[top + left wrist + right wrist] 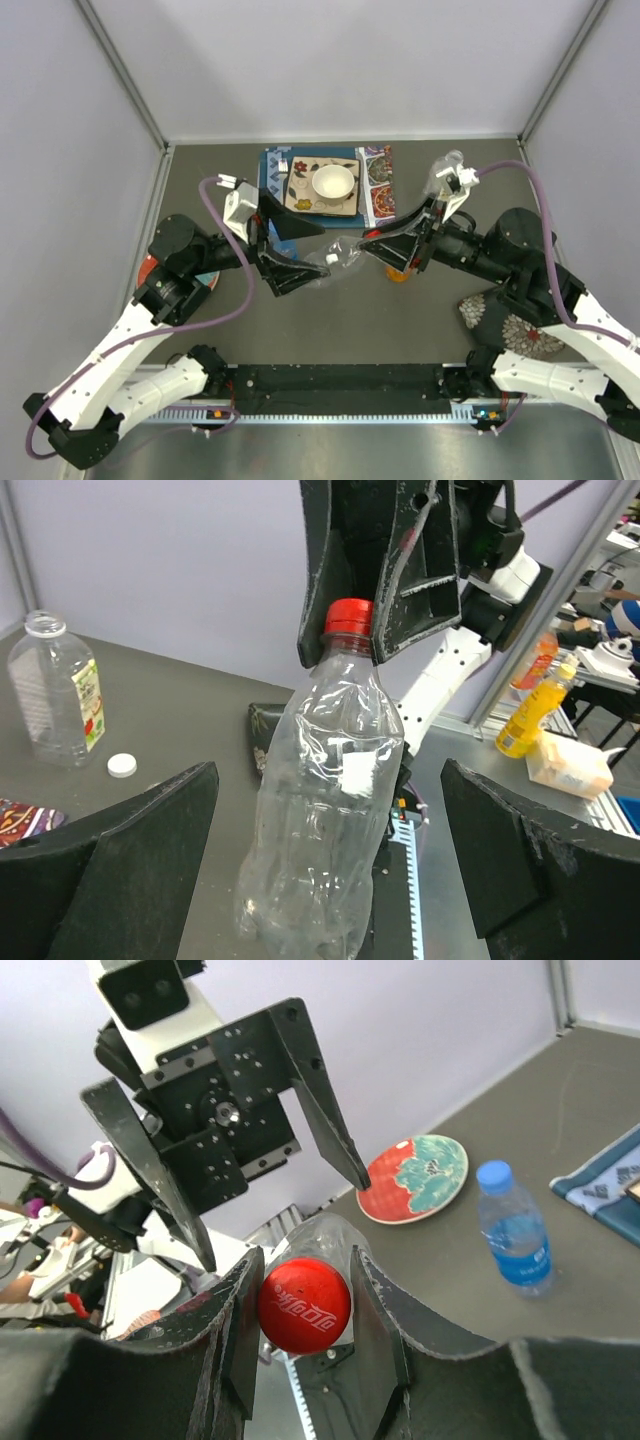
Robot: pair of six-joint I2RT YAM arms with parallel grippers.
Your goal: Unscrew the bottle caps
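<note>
Right gripper (305, 1295) clamped tight on red cap (349, 614) of clear bottle (325, 810); left gripper (325, 785) gaped wide, fingers flanking bottle's body.

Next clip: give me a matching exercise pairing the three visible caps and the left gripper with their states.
1. red cap
2. white cap
3. blue cap
4. left gripper

A. lying loose on the table
B. open, flanking the clear bottle
C. pinched by the right gripper
D. on a small upright bottle

Pairs: 1-C, 2-A, 3-D, 4-B
</note>
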